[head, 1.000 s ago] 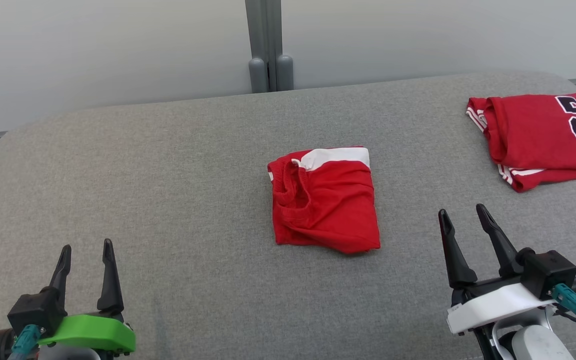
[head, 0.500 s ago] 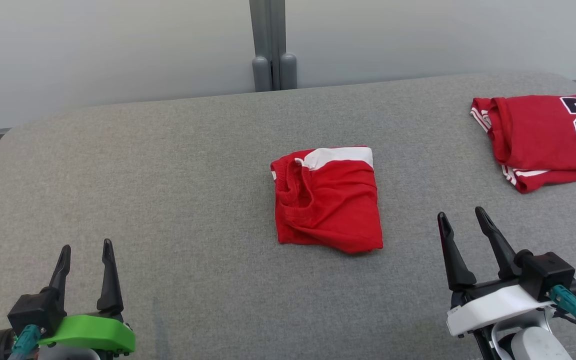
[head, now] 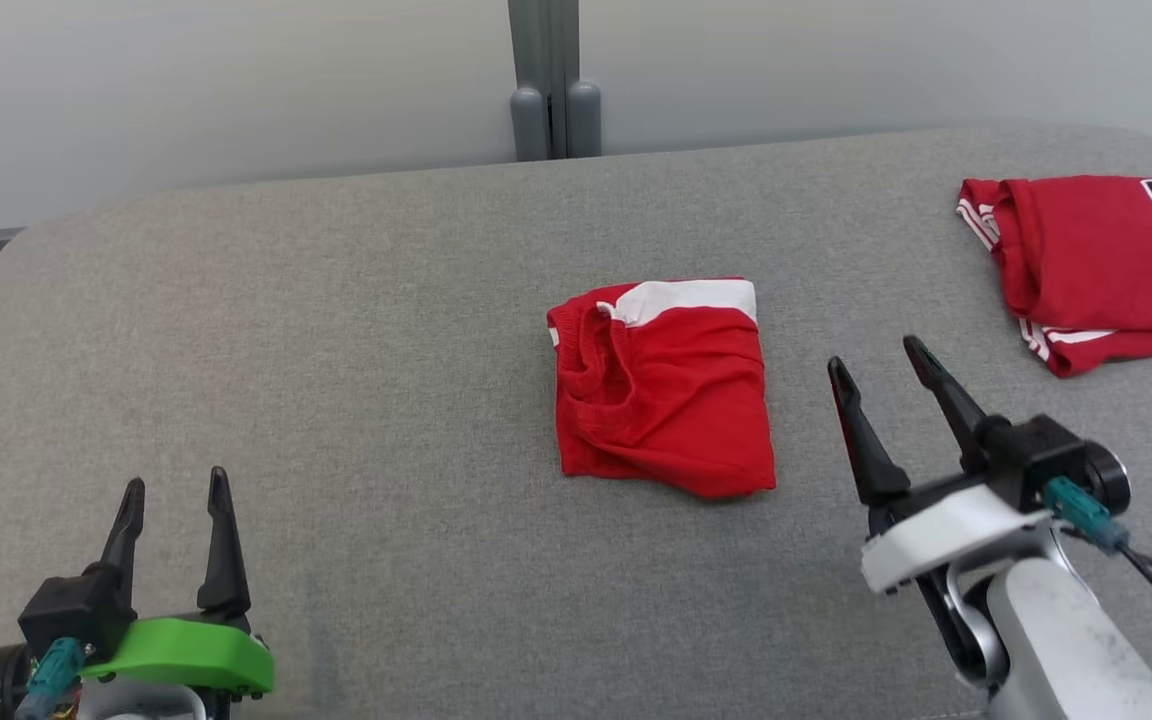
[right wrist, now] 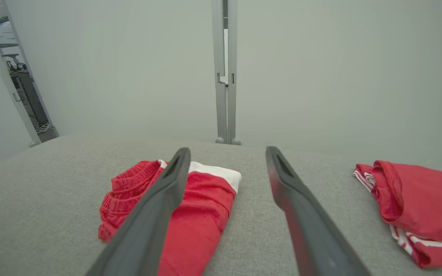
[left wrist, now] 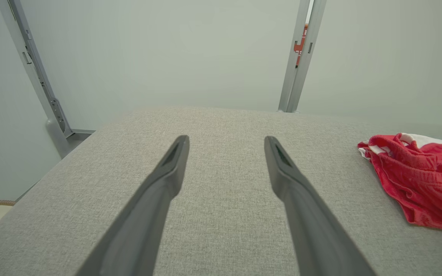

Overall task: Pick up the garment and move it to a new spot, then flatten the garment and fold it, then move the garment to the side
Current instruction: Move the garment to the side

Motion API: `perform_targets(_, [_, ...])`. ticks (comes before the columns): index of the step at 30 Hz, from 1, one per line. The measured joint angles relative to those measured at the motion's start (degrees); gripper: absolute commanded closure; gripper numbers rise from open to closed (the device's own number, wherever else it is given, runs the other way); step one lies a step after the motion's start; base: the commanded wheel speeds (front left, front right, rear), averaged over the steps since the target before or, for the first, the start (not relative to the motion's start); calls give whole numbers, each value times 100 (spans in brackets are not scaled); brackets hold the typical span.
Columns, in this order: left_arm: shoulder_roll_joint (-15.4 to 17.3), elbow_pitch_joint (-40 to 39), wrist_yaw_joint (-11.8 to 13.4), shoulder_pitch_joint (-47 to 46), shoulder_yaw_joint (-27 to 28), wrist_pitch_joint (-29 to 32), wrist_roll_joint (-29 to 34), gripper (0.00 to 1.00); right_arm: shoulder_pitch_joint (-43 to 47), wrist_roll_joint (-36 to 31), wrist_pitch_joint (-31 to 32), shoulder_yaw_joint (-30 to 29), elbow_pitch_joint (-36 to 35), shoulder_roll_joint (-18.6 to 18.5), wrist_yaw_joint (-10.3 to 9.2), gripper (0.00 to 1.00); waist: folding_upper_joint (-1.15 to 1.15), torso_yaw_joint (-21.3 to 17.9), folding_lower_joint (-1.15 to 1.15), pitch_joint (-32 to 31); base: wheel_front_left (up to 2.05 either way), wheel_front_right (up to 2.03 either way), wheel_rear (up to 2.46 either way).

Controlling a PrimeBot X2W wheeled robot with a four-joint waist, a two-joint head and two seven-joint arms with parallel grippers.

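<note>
1. in front of the grey post, the grey padded surface spreads wide and carries everything.
2. far right of the post, a red numbered jersey lies folded at the surface's edge.
3. straight in front of the post, mid-surface, the red garment lies folded, white band toward the post; moving it aside seems the step in hand.
4. right of the post and nearer the robot, the right gripper hovers, jaws spread and empty; next it likely must pinch all layers at the garment's right edge.
5. far left of the post, the left gripper waits, jaws apart, holding nothing.
</note>
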Motion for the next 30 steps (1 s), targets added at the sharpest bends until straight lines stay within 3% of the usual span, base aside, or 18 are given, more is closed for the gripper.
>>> perform_targets(13, [-56, 54, -2, -499, -272, 0, -92, 0, -1897, -83, 156, 525, 1935, -169, 1, 0, 0, 421, 0, 526, 0, 0, 0])
perform_targets(23, [-98, 75, -8, -692, -331, 0, -142, 0, -2388, 77, 82, 474, 3598, -14, 1, 0, 0, 743, 0, 926, 0, 0, 0])
perform_targets(30, [-131, 102, -8, -782, -359, 0, -227, 0, -2509, 260, 14, 323, 4367, 216, 2, 0, 0, 849, 0, 1116, 0, 0, 0])
